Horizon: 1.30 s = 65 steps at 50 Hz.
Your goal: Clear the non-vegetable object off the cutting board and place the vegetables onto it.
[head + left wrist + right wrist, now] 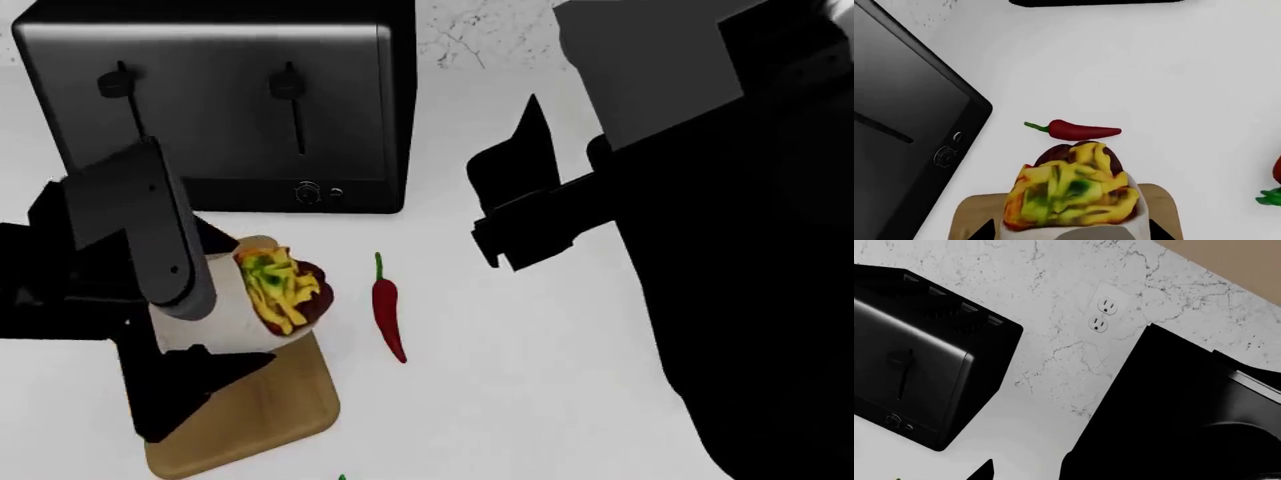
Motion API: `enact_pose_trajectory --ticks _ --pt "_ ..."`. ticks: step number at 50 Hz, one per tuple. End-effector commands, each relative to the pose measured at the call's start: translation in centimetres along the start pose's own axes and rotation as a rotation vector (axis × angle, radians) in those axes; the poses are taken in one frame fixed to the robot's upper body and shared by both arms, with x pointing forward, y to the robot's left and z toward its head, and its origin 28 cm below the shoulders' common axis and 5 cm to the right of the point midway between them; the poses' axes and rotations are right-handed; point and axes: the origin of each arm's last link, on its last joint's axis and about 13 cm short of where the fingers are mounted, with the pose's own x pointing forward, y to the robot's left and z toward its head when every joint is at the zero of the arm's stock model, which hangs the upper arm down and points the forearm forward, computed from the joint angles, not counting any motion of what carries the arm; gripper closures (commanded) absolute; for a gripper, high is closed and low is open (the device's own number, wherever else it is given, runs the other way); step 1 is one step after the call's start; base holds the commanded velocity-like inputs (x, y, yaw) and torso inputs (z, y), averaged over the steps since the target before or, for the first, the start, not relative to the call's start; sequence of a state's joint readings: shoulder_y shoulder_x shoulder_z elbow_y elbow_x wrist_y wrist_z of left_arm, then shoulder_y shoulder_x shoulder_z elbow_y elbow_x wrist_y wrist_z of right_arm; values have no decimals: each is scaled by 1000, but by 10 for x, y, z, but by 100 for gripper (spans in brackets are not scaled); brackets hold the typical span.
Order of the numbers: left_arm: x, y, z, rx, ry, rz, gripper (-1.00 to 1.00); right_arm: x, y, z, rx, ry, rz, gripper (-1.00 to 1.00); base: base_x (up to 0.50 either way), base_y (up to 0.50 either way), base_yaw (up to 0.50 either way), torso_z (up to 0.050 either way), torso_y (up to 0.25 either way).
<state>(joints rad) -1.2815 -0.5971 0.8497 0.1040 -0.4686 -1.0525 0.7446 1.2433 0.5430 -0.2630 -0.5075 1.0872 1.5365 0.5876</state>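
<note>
**Q:** What does the figure show, from largest item to smallest?

**A:** A black toaster (220,100) stands at the back of the white counter (534,350). In front of it lies the cutting board (267,420), light tan. Held above the board is the burrito (274,290), its yellow-green filling facing the chili. The red chili pepper (387,310) lies on the counter just beside the board, apart from the wrap. Only a green scrap (1271,196) and a red edge show at the left wrist view's border; whether that is the carrot cannot be told.

**Q:** And the grippers?

**A:** The left gripper (1071,232) is at the burrito, a finger on either side of the white wrap — it is clamped on it, though contact is partly hidden. The right gripper (514,190) hangs well above the counter, holding nothing; whether its fingers are apart or together cannot be told.

**Q:** What could go wrong?

**A:** Judged from this pose, a soft wrap gripped near one end may sag or shed filling onto the board. Carried toward the chili, it could knock it away.
</note>
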Motion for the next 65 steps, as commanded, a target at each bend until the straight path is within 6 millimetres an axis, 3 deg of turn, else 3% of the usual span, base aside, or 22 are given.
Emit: enact_pose_trajectory --ticks 1,13,39,58,65 --pt "-36 -5 10 7 -25 60 100 -1 -3 8 31 -40 6 -100 0 0 0 0 0" --pt "-76 -15 -21 -65 30 206 100 1 -3 5 42 -48 11 -100 0 0 0 0 0" --pt "-126 20 -74 -231 152 591 100 4 -6 9 36 -51 7 -100 0 0 0 0 0" --pt "-122 66 -92 -272 269 786 100 4 -4 6 35 -45 4 -100 0 0 0 0 1" --pt "-112 68 -110 -322 319 788 100 1 -5 2 39 -36 -3 -100 0 0 0 0 1"
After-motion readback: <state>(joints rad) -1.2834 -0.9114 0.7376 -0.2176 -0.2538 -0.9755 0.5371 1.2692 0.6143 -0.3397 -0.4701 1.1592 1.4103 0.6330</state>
